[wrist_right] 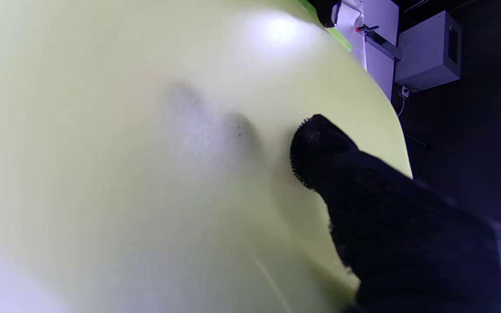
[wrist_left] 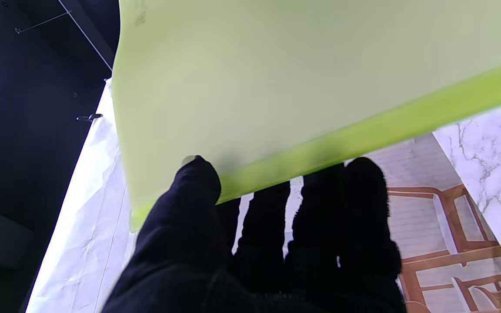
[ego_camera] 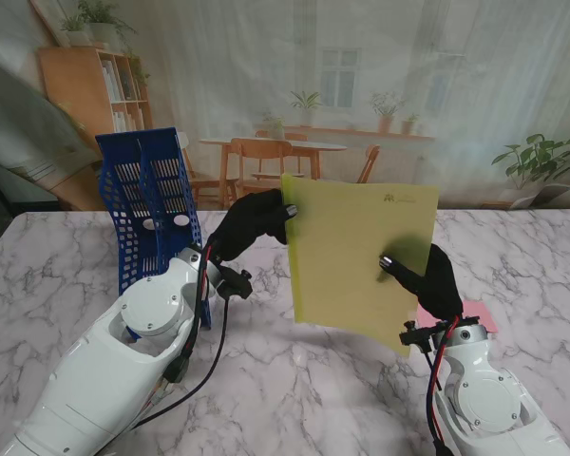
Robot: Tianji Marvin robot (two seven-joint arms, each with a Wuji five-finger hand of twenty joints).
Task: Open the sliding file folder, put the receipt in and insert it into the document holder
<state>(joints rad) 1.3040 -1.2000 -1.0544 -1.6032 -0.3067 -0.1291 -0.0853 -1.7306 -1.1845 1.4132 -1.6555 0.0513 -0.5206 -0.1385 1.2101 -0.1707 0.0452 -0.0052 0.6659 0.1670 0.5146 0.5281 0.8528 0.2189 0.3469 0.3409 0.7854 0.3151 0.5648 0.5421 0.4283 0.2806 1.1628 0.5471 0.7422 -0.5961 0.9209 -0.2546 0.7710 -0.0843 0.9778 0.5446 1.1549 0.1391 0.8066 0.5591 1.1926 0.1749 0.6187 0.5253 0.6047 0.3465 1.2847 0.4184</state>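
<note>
Standing on the left part of the marble bench [ego_camera: 57, 275] we see the blue document holder [ego_camera: 147, 204], a mesh rack that leans a little and shows two round holes with the white bench seen through them. Just to the right of it our left hand [ego_camera: 252, 223], in a black glove, is clamped on the upper left corner of the yellow-green file folder [ego_camera: 361, 256]; in the left wrist view the thumb [wrist_left: 196, 182] lies on one face and the other fingers [wrist_left: 355, 195] are behind the brighter green edge strip. The folder is lifted off the bench and stands nearly upright between our two hands, its printed top edge farther from us, well apart from the holder. Our right hand [ego_camera: 427, 275] grips it at the lower right side, with one finger [ego_camera: 394, 266] pressed on the face turned to us; the right wrist view shows this black thumb [wrist_right: 320, 152] flat against the pale sheet, and darker shapes seem to press from behind it. Near the right wrist a small pink paper [ego_camera: 482, 313] lies on the bench, partly hidden by the hand; we cannot tell if it is the receipt.
</note>
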